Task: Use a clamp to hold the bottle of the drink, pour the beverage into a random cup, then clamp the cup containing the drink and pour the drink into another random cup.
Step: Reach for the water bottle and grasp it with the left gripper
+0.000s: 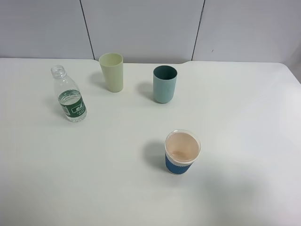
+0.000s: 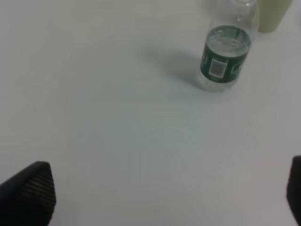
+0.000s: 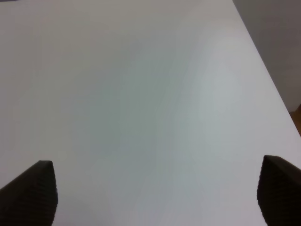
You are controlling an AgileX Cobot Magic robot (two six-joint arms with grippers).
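1 bottle (image 2: 225, 56) stands upright, well beyond the spread left end effector (image 2: 169, 188).

High camera looks down from the near side across the white tabletop (image 1: 235, 117). Left wrist camera, low and close, shares its clear green-labelled plastic bottle (image 2: 223, 56) and pale yellow-green tumbler (image 2: 273, 16). Right wrist camera faces the tabletop's right edge.

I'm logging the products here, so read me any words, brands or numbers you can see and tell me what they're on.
Bottle label: white print, too small and blurred to read.
Same label, left wrist view: white barcode patch, digits unreadable.
Paper cup, teal tumbler, pale yellow-green tumbler: no print visible.
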